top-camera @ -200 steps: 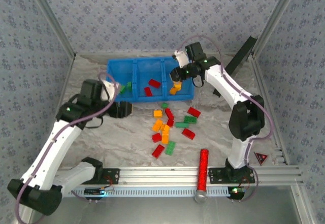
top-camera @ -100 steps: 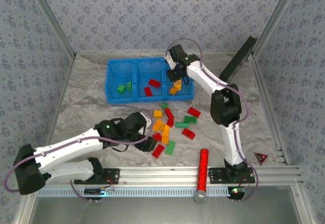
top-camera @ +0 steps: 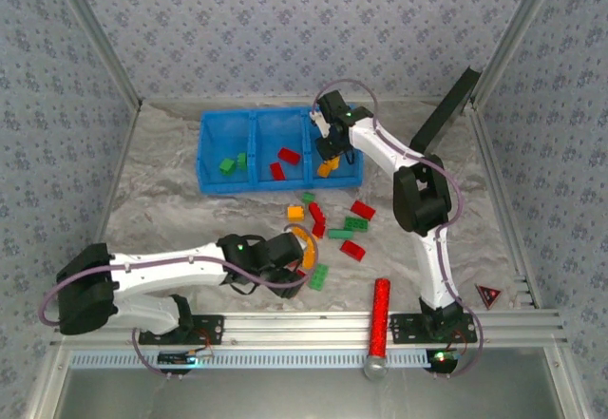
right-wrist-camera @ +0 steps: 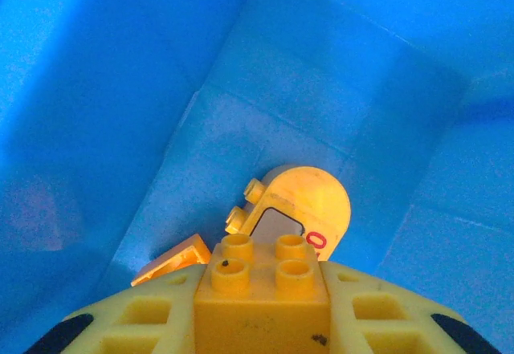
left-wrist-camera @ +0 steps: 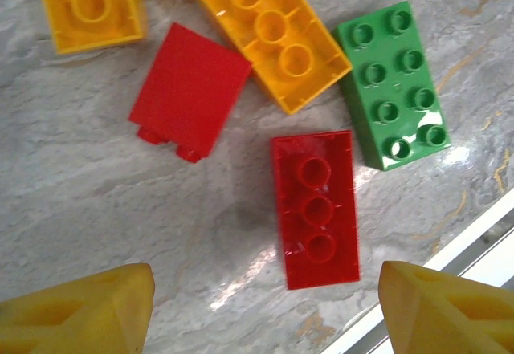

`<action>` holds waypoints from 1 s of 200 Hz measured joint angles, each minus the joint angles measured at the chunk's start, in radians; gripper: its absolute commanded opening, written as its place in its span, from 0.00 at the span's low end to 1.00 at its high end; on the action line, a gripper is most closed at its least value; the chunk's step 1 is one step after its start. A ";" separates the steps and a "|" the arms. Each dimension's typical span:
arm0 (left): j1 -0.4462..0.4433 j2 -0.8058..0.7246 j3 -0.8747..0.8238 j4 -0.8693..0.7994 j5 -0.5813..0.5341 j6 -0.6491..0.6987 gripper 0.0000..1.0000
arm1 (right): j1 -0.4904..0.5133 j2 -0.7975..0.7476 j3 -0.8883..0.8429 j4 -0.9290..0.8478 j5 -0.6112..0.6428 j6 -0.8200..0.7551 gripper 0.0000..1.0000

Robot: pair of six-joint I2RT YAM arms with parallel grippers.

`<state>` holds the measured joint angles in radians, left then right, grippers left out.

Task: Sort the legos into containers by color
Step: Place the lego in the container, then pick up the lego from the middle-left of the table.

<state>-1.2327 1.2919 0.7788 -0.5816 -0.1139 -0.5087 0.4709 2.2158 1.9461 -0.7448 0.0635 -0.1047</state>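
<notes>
The blue tray [top-camera: 211, 143] stands at the back, its containers side by side. Green legos [top-camera: 228, 164] lie in the left one, red legos [top-camera: 283, 162] in the middle, orange-yellow ones [top-camera: 328, 166] in the right. My right gripper [top-camera: 329, 143] hangs inside the right container, shut on a yellow lego [right-wrist-camera: 261, 298] above a rounded yellow piece [right-wrist-camera: 309, 201]. Loose legos [top-camera: 328, 229] lie mid-table. My left gripper [top-camera: 296, 257] is low over their near edge, open [left-wrist-camera: 261, 298], with a red lego [left-wrist-camera: 315, 208] just ahead of its fingertips, a green one [left-wrist-camera: 392, 85] and orange ones [left-wrist-camera: 269, 33] beyond.
A red cylinder with a silver base [top-camera: 379, 319] lies at the front right across the aluminium rail [top-camera: 285, 329]. The rail's white edge [left-wrist-camera: 482, 229] runs close by the red lego. A dark bar [top-camera: 445, 107] leans at the back right. Walls close in both sides.
My left arm swung from the tray's left container down to the loose pile and slid right along it. My right gripper came down into the right container while its arm folded.
</notes>
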 measured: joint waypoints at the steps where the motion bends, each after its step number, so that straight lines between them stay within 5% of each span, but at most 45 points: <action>1: -0.001 0.001 0.000 0.001 0.000 -0.001 0.73 | 0.000 0.000 0.000 0.000 0.000 0.000 0.38; 38: -0.031 0.087 0.000 0.030 -0.007 -0.019 0.72 | 0.000 -0.004 -0.001 -0.006 -0.008 0.007 0.48; 107: -0.041 0.127 -0.002 0.081 -0.007 -0.066 0.64 | -0.006 -0.069 -0.007 -0.037 -0.025 0.010 0.49; 174: -0.044 0.207 -0.017 0.123 0.021 -0.088 0.54 | -0.001 -0.322 -0.111 -0.087 -0.002 0.072 0.50; 200: -0.042 0.222 -0.019 0.121 0.013 -0.095 0.37 | 0.009 -0.460 -0.219 -0.097 0.012 0.112 0.51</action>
<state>-1.2751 1.5135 0.7601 -0.4606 -0.1005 -0.6041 0.4797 1.7557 1.7267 -0.8413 0.0757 0.0074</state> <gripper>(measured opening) 0.440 0.508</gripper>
